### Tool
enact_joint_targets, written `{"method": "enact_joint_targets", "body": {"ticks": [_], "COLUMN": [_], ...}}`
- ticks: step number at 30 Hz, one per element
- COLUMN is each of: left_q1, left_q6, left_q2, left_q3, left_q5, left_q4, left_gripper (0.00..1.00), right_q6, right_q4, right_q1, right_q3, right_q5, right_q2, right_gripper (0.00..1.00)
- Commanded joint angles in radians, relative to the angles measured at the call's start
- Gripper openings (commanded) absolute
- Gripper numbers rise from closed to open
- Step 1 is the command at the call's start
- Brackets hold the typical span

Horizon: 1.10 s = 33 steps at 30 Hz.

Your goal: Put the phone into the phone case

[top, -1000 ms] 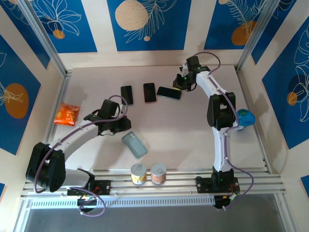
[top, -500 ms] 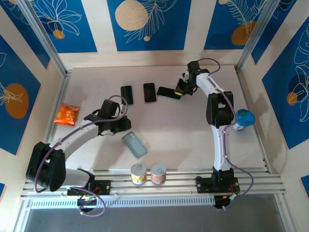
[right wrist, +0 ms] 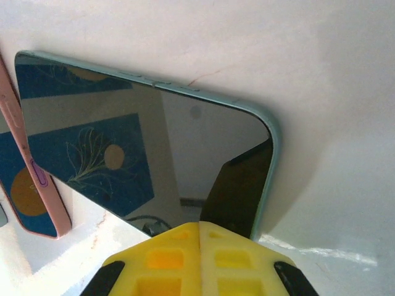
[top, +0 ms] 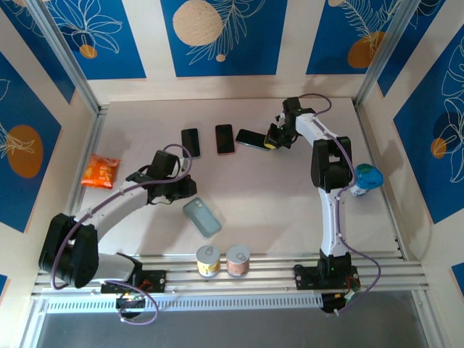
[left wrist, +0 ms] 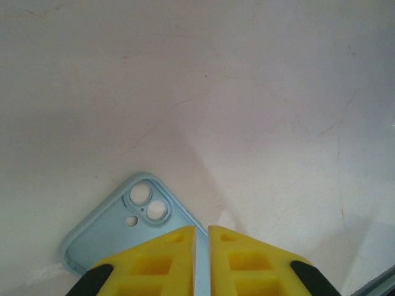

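The right gripper (top: 271, 142) is moved over the last second. From a spot just behind the right end of the teal-edged phone (top: 250, 138), it is drawn nearer and lowered until its closed fingertips are set against that end. The right arm is swung with it, so the wrist is carried from the far side of the phone round to its right. From above, the phone is seen shorter than a second ago. Its right end is either covered by the gripper or raised at it, and which of the two cannot be told.
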Motion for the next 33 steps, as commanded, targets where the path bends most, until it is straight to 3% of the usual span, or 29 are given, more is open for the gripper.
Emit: {"method": "enact_joint_targets", "body": {"ticks": [1, 7, 14, 20, 26, 33], "left_q1": [0.007, 0.007, 0.009, 0.009, 0.009, 0.009], "left_q6": [0.005, 0.003, 0.0, -0.006, -0.012, -0.006], "left_q2": [-0.029, -0.034, -0.053, -0.071, -0.077, -0.098], "left_q3": [-0.012, -0.01, -0.019, -0.041, -0.056, -0.049], "left_q5": [-0.003, -0.003, -0.005, -0.003, 0.009, 0.002], "left_q4": [0.0, 0.001, 0.002, 0.015, 0.027, 0.014], "left_gripper": [0.14, 0.14, 0.13, 0.14, 0.14, 0.14], "right_q6": [0.021, 0.045, 0.134, 0.223, 0.195, 0.123], "right_q4": [-0.03, -0.014, 0.117, 0.238, 0.209, 0.14], "right_q1": [-0.007, -0.009, 0.009, 0.106, 0.168, 0.045], "right_q3": [-0.082, -0.181, -0.468, -0.67, -0.553, -0.505], "right_q5": [0.025, 0.002, -0.047, -0.054, -0.096, -0.048], "right_q2": [-0.038, -0.112, -0.3, -0.454, -0.414, -0.439], "right_gripper": [0.0, 0.0, 0.0, 0.0, 0.0, 0.0]}}
